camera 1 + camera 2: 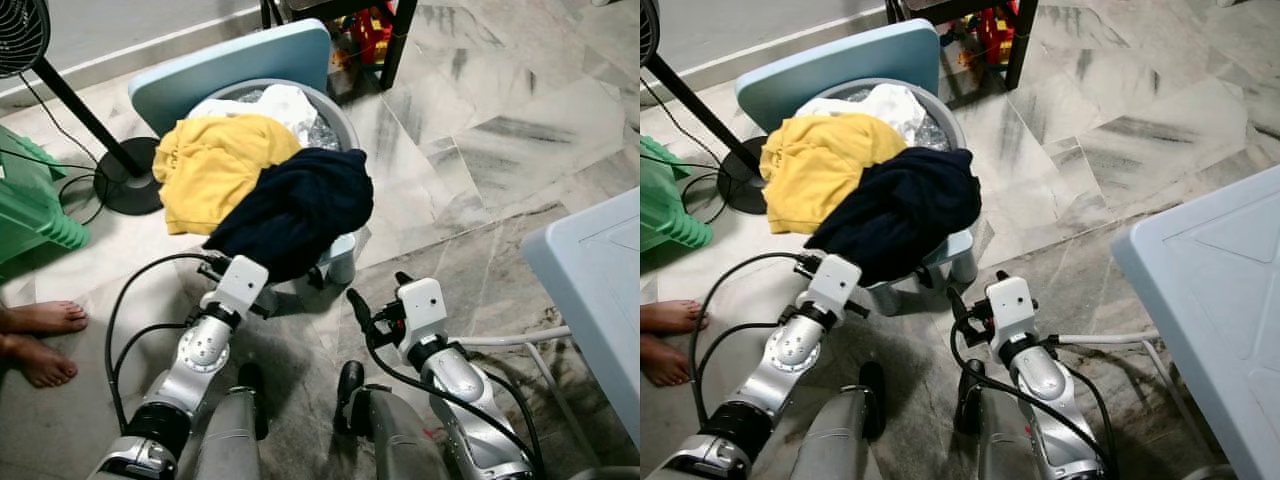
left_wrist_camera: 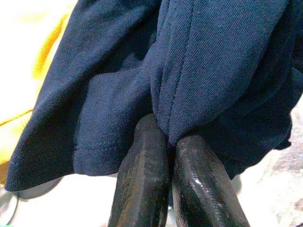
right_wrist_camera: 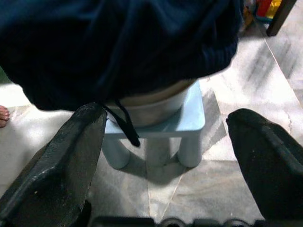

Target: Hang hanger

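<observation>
Left tool pinches the navy garment at its hem; right tool gapes over bare floor.

The navy garment is soft knitted cloth with a fine ribbed weave and a stitched hem, matt throughout; the yellow garment is matt, creased cloth; the white cloth beneath looks soft and crumpled; the basin is smooth grey plastic; the stool under it is pale blue plastic, smooth and slightly shiny; the floor is polished marble-patterned tile; the left gripper has black fingers, glossy and lightly scuffed; the arms are brushed silver metal.
</observation>
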Motion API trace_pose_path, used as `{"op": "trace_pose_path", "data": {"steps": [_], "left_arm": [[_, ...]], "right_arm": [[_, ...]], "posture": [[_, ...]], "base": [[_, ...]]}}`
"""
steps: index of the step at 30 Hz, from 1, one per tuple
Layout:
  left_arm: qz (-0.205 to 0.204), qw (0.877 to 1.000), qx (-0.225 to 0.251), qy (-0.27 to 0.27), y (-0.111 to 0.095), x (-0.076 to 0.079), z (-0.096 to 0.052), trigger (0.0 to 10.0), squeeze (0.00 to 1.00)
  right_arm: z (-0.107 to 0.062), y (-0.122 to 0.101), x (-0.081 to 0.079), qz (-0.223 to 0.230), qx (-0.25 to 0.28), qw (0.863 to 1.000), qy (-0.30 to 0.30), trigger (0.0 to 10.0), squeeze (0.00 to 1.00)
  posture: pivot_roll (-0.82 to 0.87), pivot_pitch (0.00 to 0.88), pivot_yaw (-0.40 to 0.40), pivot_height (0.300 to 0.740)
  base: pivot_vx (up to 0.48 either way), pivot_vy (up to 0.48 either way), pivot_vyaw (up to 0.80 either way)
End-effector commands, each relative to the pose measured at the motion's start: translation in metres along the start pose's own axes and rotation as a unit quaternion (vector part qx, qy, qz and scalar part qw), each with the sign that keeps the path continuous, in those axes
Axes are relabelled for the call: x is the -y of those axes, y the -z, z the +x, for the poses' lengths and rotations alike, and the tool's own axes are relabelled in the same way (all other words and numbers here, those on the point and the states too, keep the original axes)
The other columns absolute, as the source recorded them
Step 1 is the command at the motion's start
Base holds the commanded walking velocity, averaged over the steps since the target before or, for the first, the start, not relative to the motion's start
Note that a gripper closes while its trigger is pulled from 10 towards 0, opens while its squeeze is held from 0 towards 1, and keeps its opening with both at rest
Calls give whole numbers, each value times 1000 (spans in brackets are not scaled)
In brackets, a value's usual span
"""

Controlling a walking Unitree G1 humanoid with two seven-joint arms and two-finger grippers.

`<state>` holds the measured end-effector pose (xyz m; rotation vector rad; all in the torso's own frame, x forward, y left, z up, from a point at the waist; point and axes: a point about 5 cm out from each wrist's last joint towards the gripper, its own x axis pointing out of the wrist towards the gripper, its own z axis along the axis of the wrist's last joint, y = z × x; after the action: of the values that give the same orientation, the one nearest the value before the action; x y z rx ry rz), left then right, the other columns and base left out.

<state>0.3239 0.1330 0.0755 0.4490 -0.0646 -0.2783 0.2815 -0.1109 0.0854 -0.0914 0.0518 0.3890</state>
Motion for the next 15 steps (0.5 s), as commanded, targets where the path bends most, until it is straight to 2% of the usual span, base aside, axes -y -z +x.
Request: {"op": "trace_pose_path", "data": {"steps": [1,8,15], "left_arm": [[-12,1000,13,-19,-6,-4,3,10000,1000],[-39,998,17,-45,-7,-7,3,10000,1000],[-32,997,40,-54,-16,-9,3,10000,1000]], "right_arm": [[-6,13,0,2,-23,1000,-1,10000,0],[-3,12,2,-3,-19,1000,-2,10000,0],[0,10,1,-5,-16,1000,-4,10000,0]], "posture": [[54,413,-6,740],[54,404,-7,740],[62,392,-7,740]], "base": [[0,0,0],[0,0,0],[0,0,0]]}}
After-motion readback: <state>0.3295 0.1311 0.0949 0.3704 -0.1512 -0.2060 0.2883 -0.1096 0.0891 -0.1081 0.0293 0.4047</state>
